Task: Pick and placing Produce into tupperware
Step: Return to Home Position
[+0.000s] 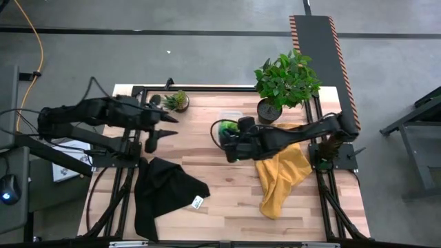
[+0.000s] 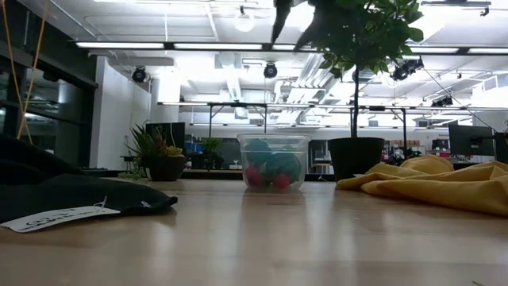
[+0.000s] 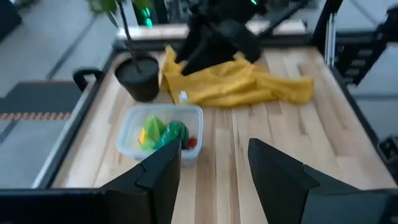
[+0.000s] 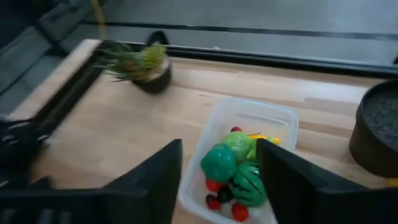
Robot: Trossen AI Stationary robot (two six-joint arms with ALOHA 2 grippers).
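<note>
Right claw (image 4: 219, 145) wide, above the tupperware (image 4: 274, 116) of produce (image 4: 239, 163); left claw (image 3: 213, 147) wide, well apart.

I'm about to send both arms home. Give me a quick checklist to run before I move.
1. Right gripper empty: ok. It is open above the tupperware and holds nothing.
2. Left gripper empty: ok. It is open, with nothing between its fingers.
3. Produce inside the tupperware: ok. None shows loose on the table.
4. Tupperware upright: ok. It sits flat on the table in the low view.
5. Right arm clear of the large potted plant and the yellow cloth: cannot tell.
</note>
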